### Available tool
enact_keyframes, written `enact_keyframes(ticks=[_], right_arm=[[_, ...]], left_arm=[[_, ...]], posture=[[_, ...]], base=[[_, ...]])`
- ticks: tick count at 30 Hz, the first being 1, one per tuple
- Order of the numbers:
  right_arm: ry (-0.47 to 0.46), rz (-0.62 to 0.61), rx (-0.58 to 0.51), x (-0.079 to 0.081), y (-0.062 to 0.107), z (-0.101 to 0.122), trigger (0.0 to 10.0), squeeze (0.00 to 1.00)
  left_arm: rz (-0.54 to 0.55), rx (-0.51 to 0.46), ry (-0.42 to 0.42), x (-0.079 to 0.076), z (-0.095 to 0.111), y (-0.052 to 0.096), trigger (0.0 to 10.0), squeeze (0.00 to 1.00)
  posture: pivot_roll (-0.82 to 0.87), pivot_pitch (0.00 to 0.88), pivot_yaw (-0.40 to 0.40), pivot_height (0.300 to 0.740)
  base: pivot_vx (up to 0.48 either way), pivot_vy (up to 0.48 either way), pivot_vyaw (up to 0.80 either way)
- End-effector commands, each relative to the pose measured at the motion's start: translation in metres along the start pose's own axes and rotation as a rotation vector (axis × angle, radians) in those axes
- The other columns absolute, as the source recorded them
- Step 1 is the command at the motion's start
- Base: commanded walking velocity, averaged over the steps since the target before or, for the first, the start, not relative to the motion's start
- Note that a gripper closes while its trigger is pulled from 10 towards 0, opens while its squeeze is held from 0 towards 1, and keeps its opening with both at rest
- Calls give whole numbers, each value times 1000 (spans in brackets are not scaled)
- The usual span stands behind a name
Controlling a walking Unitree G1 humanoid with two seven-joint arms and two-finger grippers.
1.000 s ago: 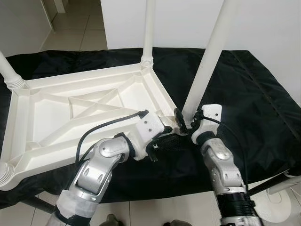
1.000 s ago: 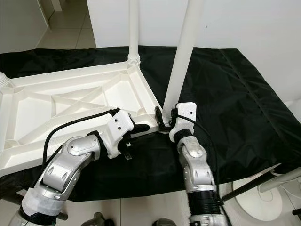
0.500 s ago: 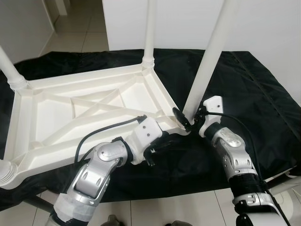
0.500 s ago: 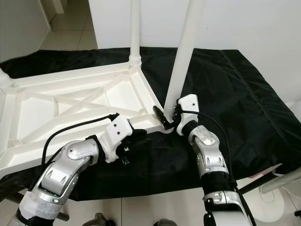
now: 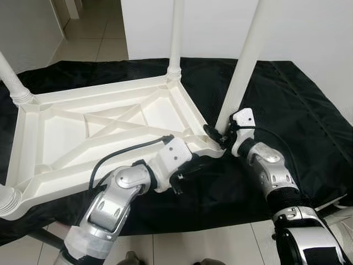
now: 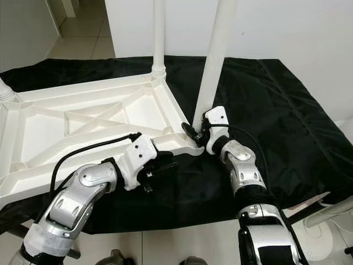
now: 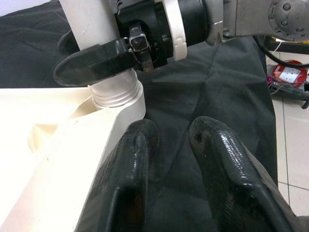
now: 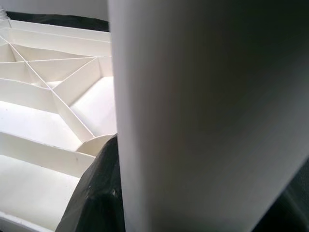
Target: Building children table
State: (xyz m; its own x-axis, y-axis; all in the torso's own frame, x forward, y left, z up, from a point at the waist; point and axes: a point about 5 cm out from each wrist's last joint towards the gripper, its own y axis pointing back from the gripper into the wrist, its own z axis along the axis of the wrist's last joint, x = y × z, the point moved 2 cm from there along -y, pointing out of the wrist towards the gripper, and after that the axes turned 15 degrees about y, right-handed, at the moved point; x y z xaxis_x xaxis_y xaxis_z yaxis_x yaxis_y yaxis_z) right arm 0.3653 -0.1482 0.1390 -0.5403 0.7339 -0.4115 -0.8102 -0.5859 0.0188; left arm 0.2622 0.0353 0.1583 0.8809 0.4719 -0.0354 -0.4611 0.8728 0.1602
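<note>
Tabletop (image 5: 99,127), white plastic and turned upside down, lies on a black cloth (image 5: 298,105) in the left eye view, its ribbed underside facing up and its near edge along the cloth's front edge. White legs stand up from its corners: one at the far right corner (image 5: 175,33), one at the far left (image 5: 12,83), a stub at the near left (image 5: 5,200), and a near-right leg (image 5: 242,61) that leans slightly to the right. The right gripper (image 5: 216,138) grips the base of this near-right leg, its black fingers closed around the tube just above the corner socket. The left gripper (image 5: 194,165) sits just beside the tabletop's near right corner, held above the cloth. In the right eye view the same layout shows, with pale floor tiles (image 6: 83,41) beyond the cloth's far edge and a white wall (image 6: 287,27) behind. In the left wrist view the left gripper's fingers (image 7: 130,179) lie close together over the black cloth with nothing between them, next to the tabletop's edge, while the right gripper's finger (image 7: 96,63) presses against the leg above its ribbed collar (image 7: 118,99). In the right wrist view the leg (image 8: 207,116) stands very close, one black finger (image 8: 99,193) against it, with the tabletop's ribs (image 8: 48,92) behind.
</note>
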Motion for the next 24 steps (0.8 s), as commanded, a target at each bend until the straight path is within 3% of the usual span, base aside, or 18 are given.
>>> enact_keyframes(ticks=[1, 3, 4, 7, 16, 24], right_arm=[[14, 48, 14, 6, -1, -3, 0, 0], [11, 58, 15, 6, 0, -6, 0, 0], [-1, 52, 20, 7, 2, -9, 10000, 0], [-51, 19, 26, 5, 2, -13, 10000, 0], [-76, -92, 87, 7, -3, -13, 10000, 0], [-167, -256, 121, 20, -10, -7, 10000, 0]], left_arm=[[55, -22, -6, 4, 4, 1, 10000, 0], [55, -22, -6, 4, 4, 1, 10000, 0], [55, -22, -6, 4, 4, 1, 10000, 0], [56, -23, -8, 4, 5, 1, 10000, 0], [56, -25, -4, 3, 5, 0, 10000, 0], [57, -28, 3, 2, 4, 0, 10000, 0]], posture=[[-72, 14, 4, 740], [-74, 14, 6, 740], [-76, 14, 5, 740], [-78, 17, 4, 740], [-79, 19, 3, 740], [-86, 21, -2, 740]], base=[[0, 0, 0], [0, 0, 0], [0, 0, 0], [0, 0, 0], [0, 0, 0], [0, 0, 0]])
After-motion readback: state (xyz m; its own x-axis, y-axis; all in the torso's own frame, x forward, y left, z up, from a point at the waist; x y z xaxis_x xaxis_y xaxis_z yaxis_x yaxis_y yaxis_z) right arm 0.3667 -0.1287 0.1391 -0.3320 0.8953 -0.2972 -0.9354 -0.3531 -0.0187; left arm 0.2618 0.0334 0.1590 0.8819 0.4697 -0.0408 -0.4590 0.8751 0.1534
